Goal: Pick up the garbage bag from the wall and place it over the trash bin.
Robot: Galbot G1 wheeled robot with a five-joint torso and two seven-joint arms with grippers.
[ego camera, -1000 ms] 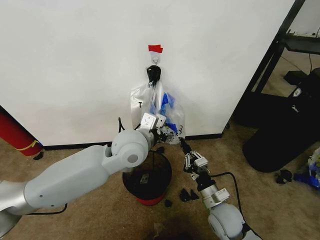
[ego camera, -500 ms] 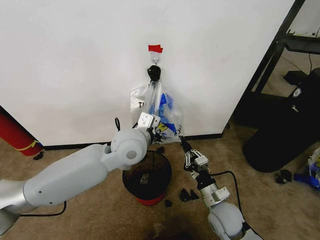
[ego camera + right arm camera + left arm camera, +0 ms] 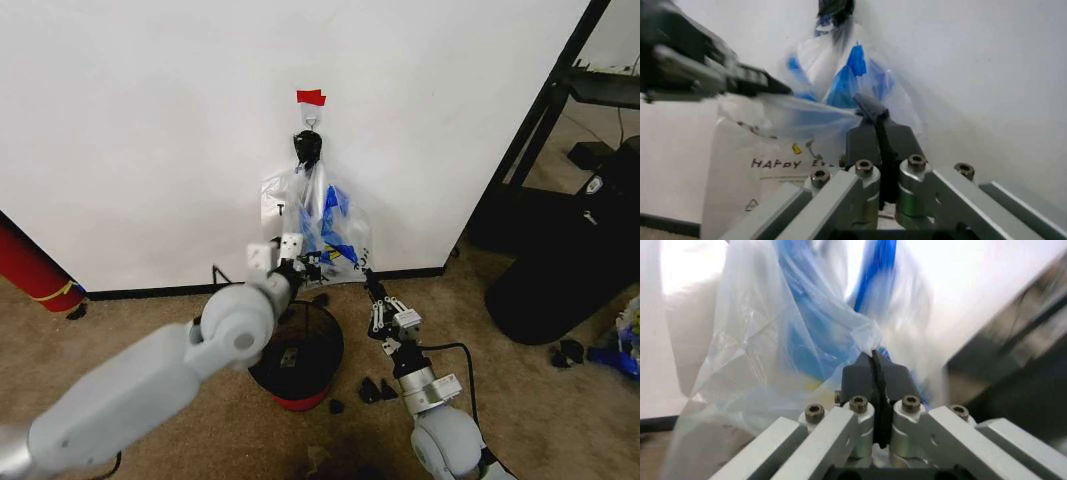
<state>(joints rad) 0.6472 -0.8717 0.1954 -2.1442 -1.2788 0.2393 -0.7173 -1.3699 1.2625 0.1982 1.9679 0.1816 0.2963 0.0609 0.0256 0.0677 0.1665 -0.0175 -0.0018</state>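
Note:
The garbage bag [image 3: 322,222], thin whitish film with blue patches, hangs by a dark knot from the hook [image 3: 311,122] on the white wall [image 3: 150,120], under red tape [image 3: 311,97]. My left gripper [image 3: 314,265] is at the bag's lower edge. In the left wrist view it [image 3: 873,357] is shut with a fold of film [image 3: 840,325] pinched at its tips. My right gripper [image 3: 367,279] is at the bag's lower right corner, likewise shut [image 3: 873,112] on stretched film [image 3: 807,107]. The black mesh trash bin [image 3: 296,355] stands on the carpet below both grippers.
A red cylinder [image 3: 30,265] leans at the far left by the baseboard. A black rack [image 3: 560,80] and a bulky black object [image 3: 565,265] stand to the right. Dark scraps [image 3: 375,390] lie on the carpet beside the bin.
My left arm has dropped and swung, its elbow lower and nearer the camera, and its gripper now sits a little higher against the bag. The right gripper has barely moved.

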